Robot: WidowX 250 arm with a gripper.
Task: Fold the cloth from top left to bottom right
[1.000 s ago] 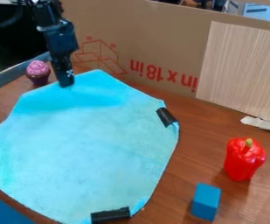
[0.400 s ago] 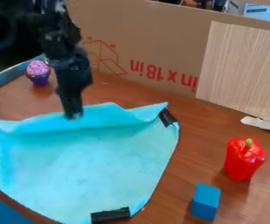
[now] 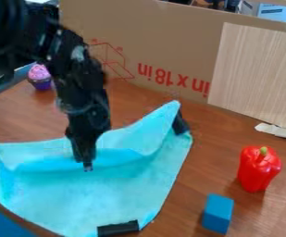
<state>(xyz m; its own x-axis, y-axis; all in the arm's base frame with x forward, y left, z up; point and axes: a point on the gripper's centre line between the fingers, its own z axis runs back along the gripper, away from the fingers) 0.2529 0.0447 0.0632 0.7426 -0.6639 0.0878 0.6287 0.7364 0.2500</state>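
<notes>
My gripper (image 3: 87, 167) is low over the middle of the light blue cloth (image 3: 96, 199), shut on its far edge. That edge is drawn inward and doubled over toward the near side, with a raised fold running across on both sides of the fingertips. At the right, a corner of the cloth stands up in a peak beside a black tape strip. The near part lies flat on the brown table, held by another black strip at the bottom.
A red pepper (image 3: 258, 169) and a blue block (image 3: 218, 213) stand right of the cloth. A purple-topped cupcake (image 3: 40, 77) sits at the far left, behind the arm. A cardboard wall (image 3: 170, 37) borders the back, with a wooden panel (image 3: 256, 74) against it.
The gripper has come from the far upper left toward the camera and slightly right, dragging the cloth's far edge along. Table surface behind the cloth is now uncovered, and the right corner has lifted.
</notes>
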